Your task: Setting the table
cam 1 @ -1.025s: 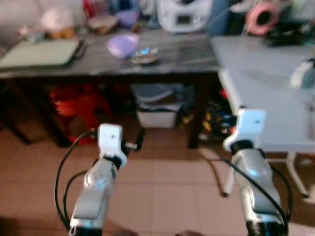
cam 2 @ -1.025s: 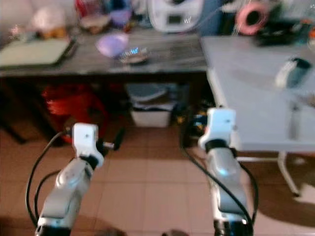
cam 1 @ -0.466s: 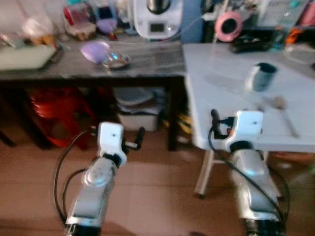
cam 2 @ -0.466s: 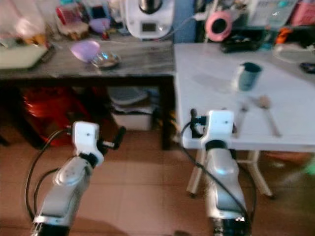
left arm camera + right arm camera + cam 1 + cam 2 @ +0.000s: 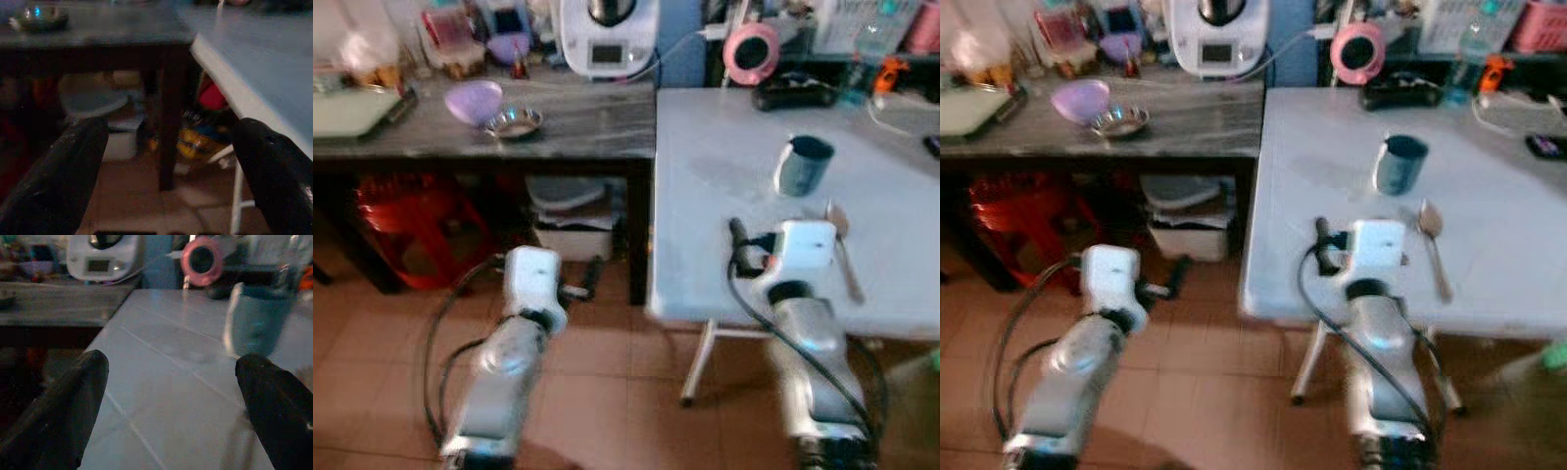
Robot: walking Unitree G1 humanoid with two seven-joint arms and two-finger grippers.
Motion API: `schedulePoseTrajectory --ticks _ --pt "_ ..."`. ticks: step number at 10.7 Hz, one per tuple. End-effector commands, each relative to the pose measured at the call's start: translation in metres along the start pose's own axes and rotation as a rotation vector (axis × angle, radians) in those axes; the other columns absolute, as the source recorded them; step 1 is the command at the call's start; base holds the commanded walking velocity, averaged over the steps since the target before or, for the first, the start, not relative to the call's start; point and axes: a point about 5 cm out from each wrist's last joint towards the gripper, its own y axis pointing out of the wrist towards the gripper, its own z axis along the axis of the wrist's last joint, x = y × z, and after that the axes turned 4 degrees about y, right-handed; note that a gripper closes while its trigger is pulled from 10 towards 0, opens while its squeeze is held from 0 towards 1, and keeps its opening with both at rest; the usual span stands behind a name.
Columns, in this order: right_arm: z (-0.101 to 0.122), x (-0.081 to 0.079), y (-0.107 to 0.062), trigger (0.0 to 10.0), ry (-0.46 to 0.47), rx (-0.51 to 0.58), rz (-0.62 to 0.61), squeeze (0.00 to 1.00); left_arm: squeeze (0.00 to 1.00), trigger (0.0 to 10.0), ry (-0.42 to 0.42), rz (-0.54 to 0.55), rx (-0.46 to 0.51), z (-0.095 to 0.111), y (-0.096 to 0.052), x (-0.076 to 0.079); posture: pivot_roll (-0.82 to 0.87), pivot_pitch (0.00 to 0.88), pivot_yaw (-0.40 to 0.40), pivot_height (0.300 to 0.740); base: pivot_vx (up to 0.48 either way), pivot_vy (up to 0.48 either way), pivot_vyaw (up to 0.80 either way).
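A blue mug (image 5: 803,164) stands upright on the white table (image 5: 715,176), with a spoon (image 5: 842,250) lying on the tabletop to its right, nearer me. My right gripper (image 5: 171,401) is open and empty over the table's near edge, a short way before the mug (image 5: 259,323). My left gripper (image 5: 171,166) is open and empty too, held at about table-top height over the floor left of the white table, facing under the dark side table. A purple bowl (image 5: 474,100) and a small metal bowl (image 5: 514,122) sit on that side table.
The dark side table (image 5: 578,122) abuts the white table's left edge and carries a white appliance (image 5: 607,34) and a green tray (image 5: 347,108). Under it are a red stool (image 5: 416,230) and a white box (image 5: 573,235). A pink roll (image 5: 751,54) stands at the back.
The whole view has swung to the right and come closer, so the white table with mug and spoon now lies straight ahead. My right gripper now hangs over its near edge.
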Motion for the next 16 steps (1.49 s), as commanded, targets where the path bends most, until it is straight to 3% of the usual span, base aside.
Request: schedulePoseTrajectory --ticks 1,4,6,9,13,14,16 --pt "0.004 0.006 0.0 10.0 -0.008 0.013 -0.013 0.0 0.0 10.0 -0.011 -0.017 0.033 0.008 0.002 0.004 -0.04 0.0 0.059 0.74 0.0 0.0 0.0" --pt "0.005 0.005 0.001 10.0 -0.004 0.018 -0.007 0.0 0.0 10.0 -0.015 -0.01 0.027 0.006 0.002 0.004 -0.04 0.0 0.057 0.74 0.0 0.0 0.0" --pt "-0.001 0.01 0.007 10.0 -0.032 -0.031 -0.045 0.0 0.0 10.0 -0.014 -0.008 0.022 0.005 0.001 0.003 -0.04 0.003 0.057 0.74 0.0 0.0 0.0" --pt "-0.008 0.014 0.021 10.0 -0.002 -0.1 -0.13 0.0 0.0 10.0 -0.01 -0.011 0.02 0.005 0.001 0.004 -0.03 0.012 0.056 0.74 0.0 0.0 0.0" --pt "0.002 -0.002 0.048 10.0 0.049 -0.116 -0.12 0.0 0.0 10.0 0.003 -0.026 0.017 0.005 -0.004 0.006 -0.01 0.042 0.054 0.74 0.0 0.0 0.0" --pt "0.007 -0.003 0.047 10.0 0.033 -0.083 -0.098 0.0 0.0 10.0 0.005 -0.023 0.038 0.007 -0.005 0.005 -0.01 0.041 0.051 0.74 0.0 0.0 0.0" --pt "0.009 0.006 0.029 10.0 0.047 -0.03 -0.084 0.0 0.0 10.0 0.008 0.002 0.07 0.012 -0.008 0.0 -0.01 0.036 0.044 0.74 0.277 0.0 0.0"
